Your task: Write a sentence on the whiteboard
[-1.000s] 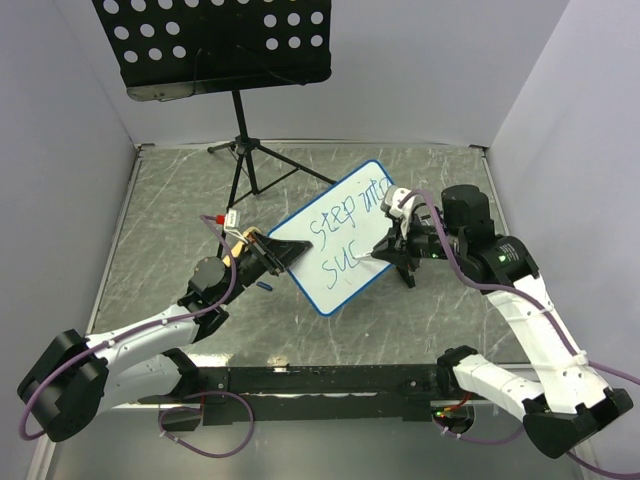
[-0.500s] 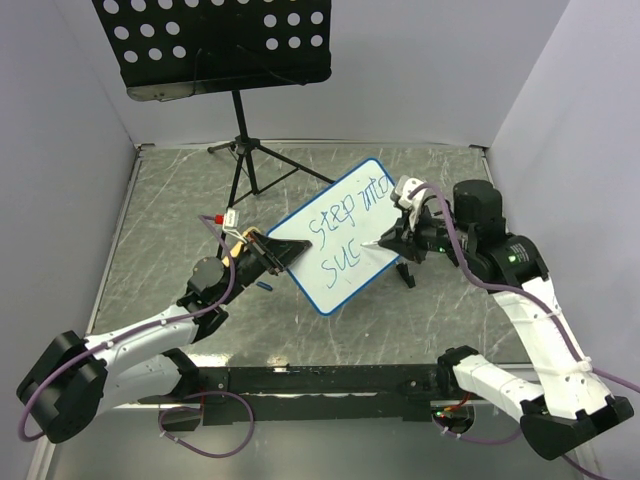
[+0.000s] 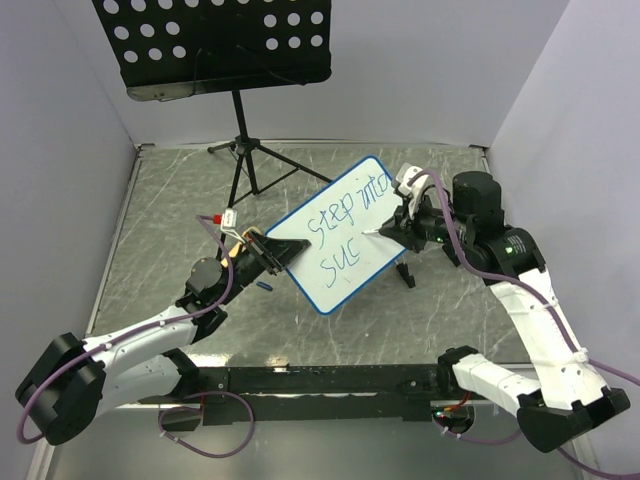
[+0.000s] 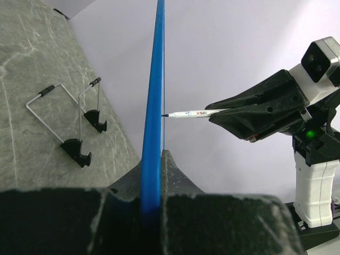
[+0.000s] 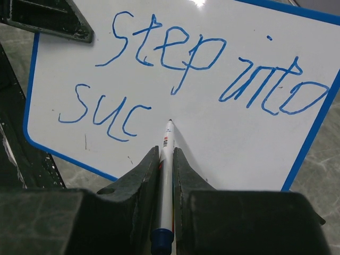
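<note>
The whiteboard [image 3: 348, 288], white with a blue frame, stands tilted at mid-table. My left gripper [image 3: 272, 254] is shut on its left edge; the left wrist view shows the blue frame [image 4: 153, 95] edge-on, pinched by that gripper [image 4: 154, 159]. The sentence [image 3: 345, 208] so reads "step into" above "suc" [image 5: 103, 114] in blue. My right gripper [image 5: 166, 155] is shut on a white marker [image 5: 168, 139]. Its tip rests on the board just right of "suc", as the right wrist view of the marker [image 4: 191, 113] confirms.
A black perforated music stand [image 3: 215, 45] on a tripod [image 3: 245, 160] stands at the back. A wire easel with black feet [image 4: 79, 130] sits on the table behind the board. A small blue piece [image 3: 263, 284] lies under my left gripper. Walls close in on both sides.
My right gripper and marker have shifted a little toward the back along the board. No new letters have appeared after "suc". The left arm and board have stayed still.
</note>
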Controlling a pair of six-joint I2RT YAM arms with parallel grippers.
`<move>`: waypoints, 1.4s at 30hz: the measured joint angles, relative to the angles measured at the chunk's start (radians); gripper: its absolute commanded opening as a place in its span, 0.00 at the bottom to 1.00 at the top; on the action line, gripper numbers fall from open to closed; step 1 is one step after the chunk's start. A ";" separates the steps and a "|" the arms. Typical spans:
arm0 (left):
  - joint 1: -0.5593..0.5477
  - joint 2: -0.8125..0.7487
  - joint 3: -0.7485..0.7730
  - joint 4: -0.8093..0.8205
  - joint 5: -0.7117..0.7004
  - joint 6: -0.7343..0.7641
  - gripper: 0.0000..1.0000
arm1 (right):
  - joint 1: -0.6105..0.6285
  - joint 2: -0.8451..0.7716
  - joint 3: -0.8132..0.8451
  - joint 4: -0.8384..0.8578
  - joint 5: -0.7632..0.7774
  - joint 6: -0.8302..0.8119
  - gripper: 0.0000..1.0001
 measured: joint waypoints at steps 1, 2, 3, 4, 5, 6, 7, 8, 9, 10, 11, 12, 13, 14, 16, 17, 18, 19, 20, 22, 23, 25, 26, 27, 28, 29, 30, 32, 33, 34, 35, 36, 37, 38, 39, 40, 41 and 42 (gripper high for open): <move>0.002 0.000 -0.003 0.001 0.000 0.000 0.01 | 0.000 0.003 0.000 0.003 0.000 0.004 0.00; 0.002 0.000 -0.004 0.001 0.000 0.000 0.01 | 0.000 0.005 0.000 0.005 -0.002 0.005 0.00; 0.002 0.000 -0.005 0.001 0.001 -0.001 0.01 | 0.000 0.006 0.000 0.006 -0.005 0.008 0.00; 0.002 0.000 -0.006 0.001 0.003 -0.001 0.01 | 0.000 0.009 0.000 0.008 -0.011 0.008 0.00; 0.002 0.000 -0.007 0.001 0.003 -0.001 0.01 | -0.001 0.011 0.000 0.009 -0.018 0.008 0.00; 0.002 0.000 -0.008 0.002 0.004 -0.001 0.01 | -0.002 0.015 0.000 0.008 -0.030 0.008 0.00; 0.002 0.000 -0.008 0.002 0.003 -0.001 0.01 | -0.002 0.017 0.000 0.008 -0.034 0.008 0.00; 0.002 0.000 -0.008 0.001 0.003 -0.001 0.01 | -0.002 0.019 0.000 0.008 -0.044 0.008 0.00; 0.002 0.000 -0.008 0.002 0.004 -0.001 0.01 | -0.002 0.021 0.000 0.007 -0.055 0.008 0.00; 0.002 0.000 -0.008 0.002 0.004 -0.001 0.01 | -0.002 0.021 0.000 0.005 -0.064 0.007 0.00; 0.002 0.000 -0.008 0.004 0.004 -0.001 0.01 | -0.002 0.021 -0.001 0.003 -0.071 0.007 0.00; 0.002 0.000 -0.008 0.006 0.004 -0.001 0.01 | -0.002 0.021 -0.002 -0.002 -0.079 0.005 0.00; 0.002 0.000 -0.008 0.008 0.004 -0.001 0.01 | -0.002 0.021 -0.002 -0.005 -0.085 0.003 0.00; 0.002 0.000 -0.008 0.008 0.003 -0.001 0.01 | -0.002 0.021 -0.004 -0.008 -0.092 0.002 0.00; 0.002 0.000 -0.008 0.007 0.003 0.000 0.01 | -0.002 0.016 -0.013 -0.013 -0.101 -0.005 0.00; 0.002 0.000 -0.008 0.005 0.003 0.000 0.01 | -0.002 0.013 -0.019 -0.019 -0.103 -0.006 0.00; 0.003 0.000 -0.008 0.002 0.003 0.000 0.01 | -0.002 0.008 -0.026 -0.023 -0.103 -0.009 0.00; 0.003 0.000 -0.008 0.000 0.003 0.000 0.01 | -0.002 0.004 -0.031 -0.026 -0.103 -0.012 0.00; 0.004 0.000 -0.008 -0.002 0.003 0.000 0.01 | -0.002 0.000 -0.037 -0.032 -0.102 -0.014 0.00; 0.007 0.000 -0.008 -0.004 0.002 0.001 0.01 | -0.002 -0.010 -0.047 -0.040 -0.098 -0.017 0.00; 0.008 0.000 -0.008 -0.004 0.002 0.001 0.01 | -0.002 -0.016 -0.051 -0.047 -0.094 -0.019 0.00; 0.010 0.000 -0.008 -0.004 0.002 0.001 0.01 | -0.002 -0.023 -0.056 -0.050 -0.086 -0.020 0.00; 0.011 -0.001 -0.008 -0.004 0.002 0.001 0.01 | -0.002 -0.027 -0.058 -0.051 -0.078 -0.020 0.00; 0.011 -0.001 -0.008 -0.005 0.002 0.001 0.01 | -0.002 -0.031 -0.061 -0.051 -0.071 -0.019 0.00; 0.011 -0.001 -0.008 -0.005 0.002 0.001 0.01 | -0.004 -0.035 -0.062 -0.052 -0.063 -0.019 0.00; 0.012 -0.001 -0.008 -0.005 0.002 0.001 0.01 | -0.006 -0.036 -0.062 -0.051 -0.056 -0.019 0.00; 0.013 -0.001 -0.008 -0.005 0.002 0.000 0.01 | -0.009 -0.038 -0.062 -0.050 -0.051 -0.019 0.00; 0.013 -0.001 -0.008 -0.005 0.002 0.001 0.01 | -0.018 -0.039 -0.061 -0.047 -0.044 -0.015 0.00; 0.013 -0.001 -0.008 -0.005 0.002 0.001 0.01 | -0.019 -0.038 -0.060 -0.045 -0.043 -0.014 0.00; 0.014 -0.001 -0.008 -0.005 0.002 0.000 0.01 | -0.021 -0.036 -0.056 -0.045 -0.043 -0.014 0.00; 0.014 -0.001 -0.008 -0.004 0.002 0.000 0.01 | -0.022 -0.033 -0.049 -0.045 -0.043 -0.012 0.00; 0.014 -0.001 -0.008 -0.003 0.003 0.000 0.01 | -0.023 -0.029 -0.040 -0.044 -0.045 -0.012 0.00; 0.014 -0.002 -0.008 -0.002 0.003 0.000 0.01 | -0.024 -0.026 -0.032 -0.043 -0.046 -0.011 0.00; 0.014 -0.003 -0.008 -0.001 0.003 0.000 0.01 | -0.025 -0.021 -0.019 -0.040 -0.048 -0.011 0.00; 0.014 -0.005 -0.008 -0.001 0.003 0.000 0.01 | -0.025 -0.018 -0.013 -0.038 -0.050 -0.011 0.00; 0.014 -0.008 -0.010 -0.001 0.003 0.000 0.01 | -0.025 -0.016 -0.007 -0.034 -0.052 -0.011 0.00; 0.014 -0.012 -0.010 -0.001 0.003 0.000 0.01 | -0.025 -0.014 -0.006 -0.029 -0.054 -0.010 0.00; 0.014 -0.014 -0.011 0.001 0.003 0.000 0.01 | -0.025 -0.012 -0.006 -0.027 -0.053 -0.008 0.00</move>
